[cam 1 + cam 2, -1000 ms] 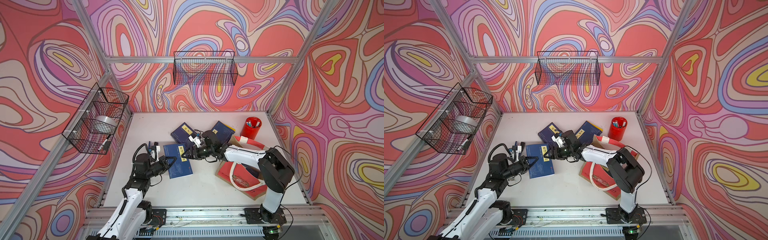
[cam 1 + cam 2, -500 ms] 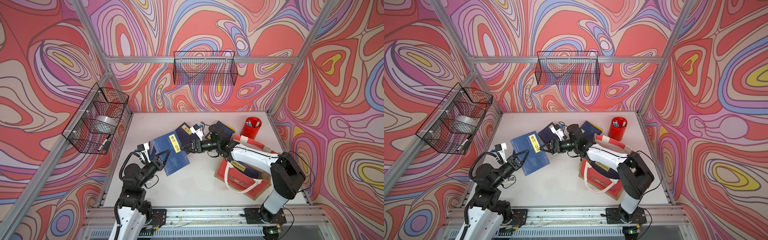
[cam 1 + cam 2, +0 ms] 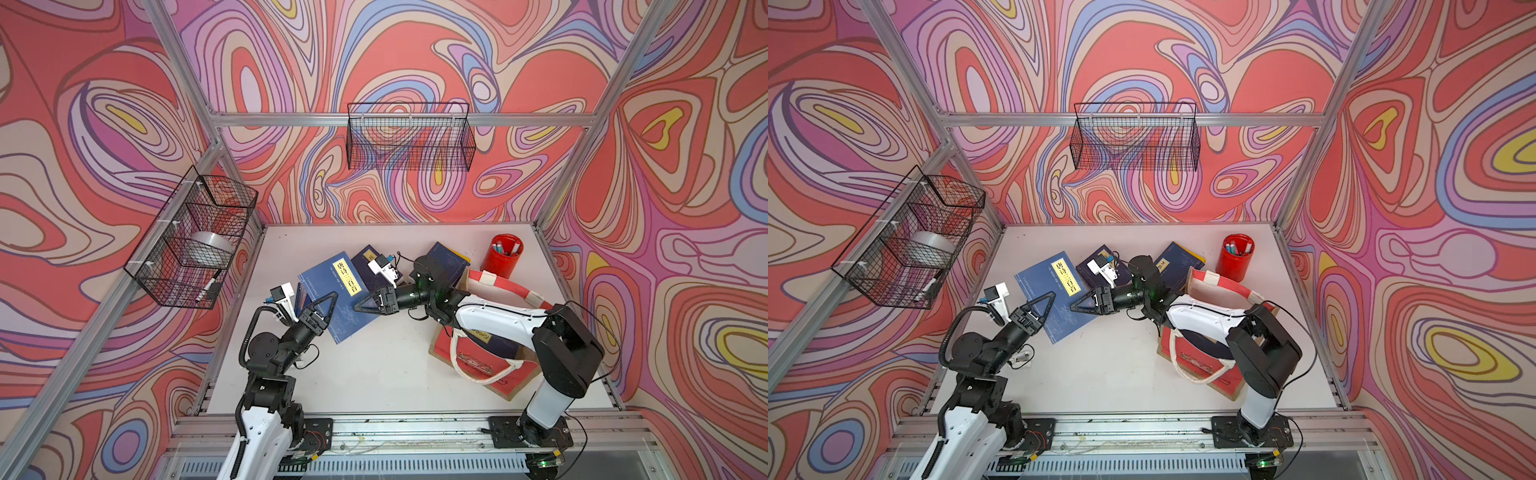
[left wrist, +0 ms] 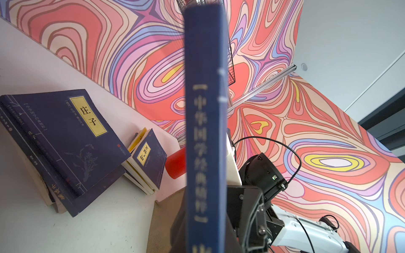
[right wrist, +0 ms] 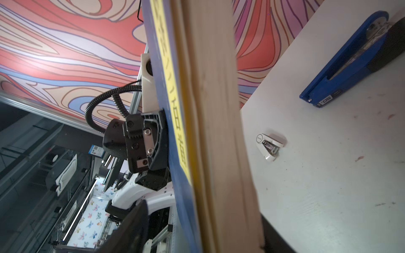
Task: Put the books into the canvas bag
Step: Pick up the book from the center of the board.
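My left end effector (image 3: 318, 301) is clamped on a blue book (image 3: 328, 274) near its spine. It holds the book tilted up off the tabletop (image 3: 386, 374), and both top views show the yellow title label facing upward. The left wrist view gives only the book's spine, rising straight out from between my jaws. The right wrist view gives its pale page edges instead, with one finger of the left end effector pressed flat on the cover.

My right end effector (image 3: 363, 305) meets the opposite edge of the same book. Its jaws sit either side of the pages, but they have not yet closed on them.

Beyond the left end effector's tips, the left wrist view shows a navy book labelled 庄子 (image 4: 65, 135) lying on top of another. A small stack (image 4: 150, 157) lies just past it, and from above my right wrist hides much of both. The right wrist view adds a white staple remover (image 5: 270, 145) and a blue stapler (image 5: 350, 57) on the tabletop.

Behind the right end effector, under my forearm, stands the canvas bag (image 3: 509, 286), with a dark book (image 3: 498, 347) already inside. The red pen cup (image 3: 503, 259) stands just beyond the bag.
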Available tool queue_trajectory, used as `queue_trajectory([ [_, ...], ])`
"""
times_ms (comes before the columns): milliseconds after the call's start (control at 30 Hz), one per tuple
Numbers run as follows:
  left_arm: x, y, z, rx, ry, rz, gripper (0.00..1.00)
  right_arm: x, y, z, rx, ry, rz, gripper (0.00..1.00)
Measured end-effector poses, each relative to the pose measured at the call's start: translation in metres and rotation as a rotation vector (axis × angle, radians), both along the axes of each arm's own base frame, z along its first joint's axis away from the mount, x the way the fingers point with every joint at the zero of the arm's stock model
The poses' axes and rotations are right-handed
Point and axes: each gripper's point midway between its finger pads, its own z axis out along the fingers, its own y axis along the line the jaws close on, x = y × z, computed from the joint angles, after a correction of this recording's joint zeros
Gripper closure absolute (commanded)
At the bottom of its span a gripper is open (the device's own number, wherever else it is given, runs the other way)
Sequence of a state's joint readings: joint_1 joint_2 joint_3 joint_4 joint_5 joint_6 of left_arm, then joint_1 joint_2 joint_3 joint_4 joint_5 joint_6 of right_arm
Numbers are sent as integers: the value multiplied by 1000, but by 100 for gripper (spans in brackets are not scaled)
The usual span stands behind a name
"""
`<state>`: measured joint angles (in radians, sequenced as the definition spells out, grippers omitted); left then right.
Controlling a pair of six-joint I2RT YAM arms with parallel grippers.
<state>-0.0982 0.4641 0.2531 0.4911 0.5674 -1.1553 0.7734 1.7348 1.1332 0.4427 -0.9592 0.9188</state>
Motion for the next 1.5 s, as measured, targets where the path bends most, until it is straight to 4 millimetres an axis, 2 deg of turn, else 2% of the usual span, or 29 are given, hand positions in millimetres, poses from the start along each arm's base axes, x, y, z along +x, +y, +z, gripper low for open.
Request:
queue_trajectory([
  [67, -1, -1, 2, 3, -5, -6, 98, -1, -2, -1, -23, 2, -1, 88],
  [133, -1, -2, 4, 17, -8, -14, 62, -2, -4, 4, -44, -9, 0, 98],
  [167, -1, -3, 6, 26, -8, -19, 43, -3, -6, 9, -55, -25, -1, 100],
  [200, -2, -5, 12, 36, -16, -33, 29, -3, -8, 17, -62, -49, -3, 100],
  [233, -3, -7, 16, 48, -23, -46, 21, -3, -10, 24, -69, -63, -5, 100],
  [300, -7, -14, 36, 92, -54, -84, 12, -4, -14, 41, -86, -113, -7, 100],
  [367, -12, -19, 63, 146, -97, -120, 11, -4, -20, 53, -109, -164, -5, 100],
  [467, -23, -30, 106, 248, -188, -185, 10, -10, -32, 65, -142, -246, 15, 100],
  [567, -30, -39, 126, 339, -244, -259, 11, -22, -44, 64, -185, -300, 52, 100],
  [800, -35, -56, 119, 469, -236, -440, 15, -41, -70, 48, -281, -342, 108, 100],
  [967, -40, -61, 105, 514, -209, -533, 19, -55, -88, 42, -339, -357, 139, 100],
  [1133, -48, -64, 95, 529, -202, -583, 27, -59, -101, 42, -374, -370, 149, 100],
  [1300, -50, -75, 82, 572, -173, -642, 34, -64, -107, 44, -395, -377, 165, 100],
  [1400, -52, -81, 75, 601, -159, -673, 53, -65, -108, 46, -397, -385, 172, 100],
  [1500, -49, -82, 69, 625, -140, -670, 80, -67, -110, 44, -405, -384, 178, 100],
])
